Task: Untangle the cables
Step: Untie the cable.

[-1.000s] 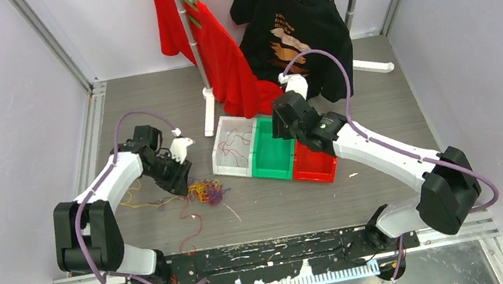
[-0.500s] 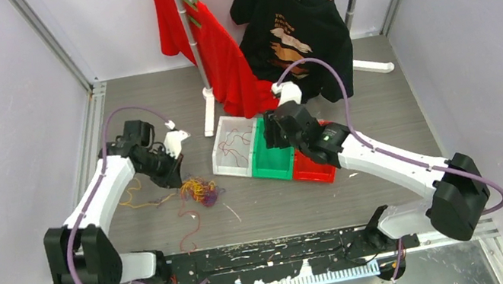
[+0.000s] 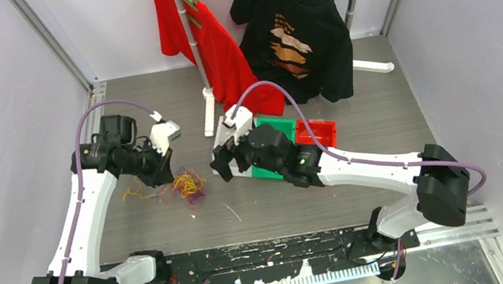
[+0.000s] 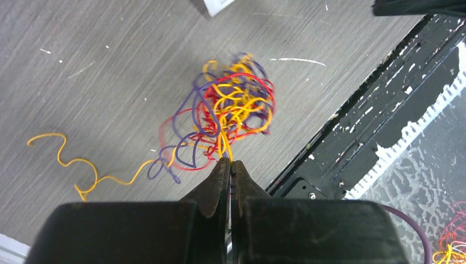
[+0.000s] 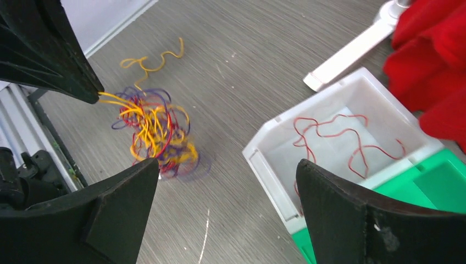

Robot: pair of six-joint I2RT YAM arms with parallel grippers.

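Note:
The cables form a tangle (image 3: 186,185) of red, yellow and purple strands, hanging just above the grey table. My left gripper (image 4: 229,160) is shut on a few yellow strands at the top of the tangle (image 4: 233,107). A loose yellow cable (image 4: 71,159) trails off to the left on the table. My right gripper (image 5: 227,165) is open wide, with the tangle (image 5: 154,129) just beyond its left fingertip and nothing between its fingers. In the top view it (image 3: 224,168) hovers to the right of the tangle, and the left gripper (image 3: 163,174) is to the tangle's upper left.
A white bin (image 5: 269,187) holding a red cable (image 5: 329,132) sits right of the tangle, with a green bin (image 3: 276,124) and a red bin (image 3: 316,131) beyond it. Behind them stands a clothes rack foot (image 3: 210,110) with a red shirt (image 3: 218,55) and a black shirt (image 3: 298,26).
The left gripper shut on the tangle's strands and drew them up. The right arm swung left from over the bins toward the tangle and opened wide.

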